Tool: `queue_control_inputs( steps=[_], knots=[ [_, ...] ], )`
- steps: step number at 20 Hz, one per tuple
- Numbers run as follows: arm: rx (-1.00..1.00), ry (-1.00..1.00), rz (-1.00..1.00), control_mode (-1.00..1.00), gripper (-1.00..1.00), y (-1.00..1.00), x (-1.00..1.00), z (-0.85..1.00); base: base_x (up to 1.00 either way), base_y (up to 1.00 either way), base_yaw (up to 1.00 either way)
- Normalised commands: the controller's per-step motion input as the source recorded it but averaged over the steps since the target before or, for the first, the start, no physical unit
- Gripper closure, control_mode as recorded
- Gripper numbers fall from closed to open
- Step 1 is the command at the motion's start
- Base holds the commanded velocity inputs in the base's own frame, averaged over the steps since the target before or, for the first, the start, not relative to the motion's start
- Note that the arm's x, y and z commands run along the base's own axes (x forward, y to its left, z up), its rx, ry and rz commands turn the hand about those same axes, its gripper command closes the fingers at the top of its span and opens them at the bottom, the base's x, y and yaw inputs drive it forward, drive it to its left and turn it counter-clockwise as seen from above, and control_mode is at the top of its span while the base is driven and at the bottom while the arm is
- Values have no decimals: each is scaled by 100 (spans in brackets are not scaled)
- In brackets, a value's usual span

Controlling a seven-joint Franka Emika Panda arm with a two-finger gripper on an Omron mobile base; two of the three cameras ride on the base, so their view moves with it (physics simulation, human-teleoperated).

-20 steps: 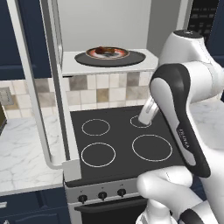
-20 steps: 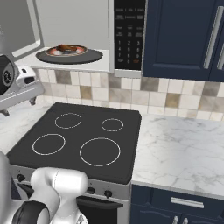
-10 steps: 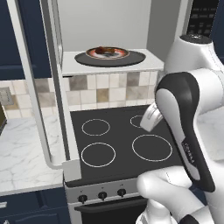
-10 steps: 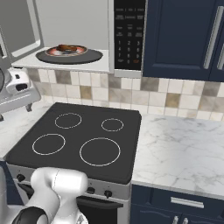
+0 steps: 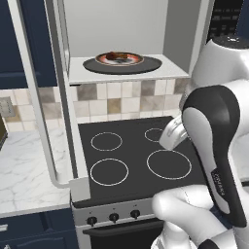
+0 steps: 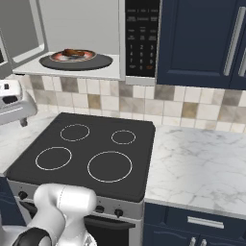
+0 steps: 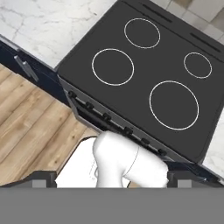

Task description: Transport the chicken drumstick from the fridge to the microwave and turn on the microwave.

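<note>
The microwave [image 6: 141, 36] hangs above the stove with its door [image 5: 53, 97] swung wide open. On its black turntable [image 5: 155, 63] rests a white plate with an orange-red rim [image 5: 137, 60], and the dark reddish-brown chicken drumstick [image 5: 116, 55] lies on that plate. From the right base view the drumstick [image 6: 72, 52] sits on the same plate [image 6: 90, 56]. My gripper [image 7: 114, 178] is open and holds nothing, its dark tips far apart at the bottom of the hand view. It looks down at the stove front, well below and away from the microwave. The fridge is out of view.
A black four-ring stovetop [image 6: 91, 153] lies under the microwave, with knobs along its front [image 5: 113, 217]. Marble counter [image 6: 202, 163] runs to the right and left of it. Navy cabinets [image 6: 202, 43] stand beside the microwave. Wooden floor [image 7: 30, 127] shows below.
The arm has swung back and down from the microwave; the hand has slid toward the left edge of the right base view. The drumstick and plate have not moved.
</note>
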Motion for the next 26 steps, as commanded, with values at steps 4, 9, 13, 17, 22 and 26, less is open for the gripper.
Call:
queue_control_inputs(
  steps=[4,9,13,17,22,26],
  knots=[
    [0,-9,25,-100,-100,0,-39,28,0,0,0],
    [0,-12,29,-100,-100,0,-36,21,0,0,0],
    [0,-16,29,-100,-100,17,-22,4,0,0,0],
    [0,-35,30,-100,-100,33,-7,-1,0,0,0],
    [0,-40,32,-100,-100,17,-23,0,0,0,0],
    [11,-19,20,-100,-100,3,-32,0,0,0,0]
  ],
)
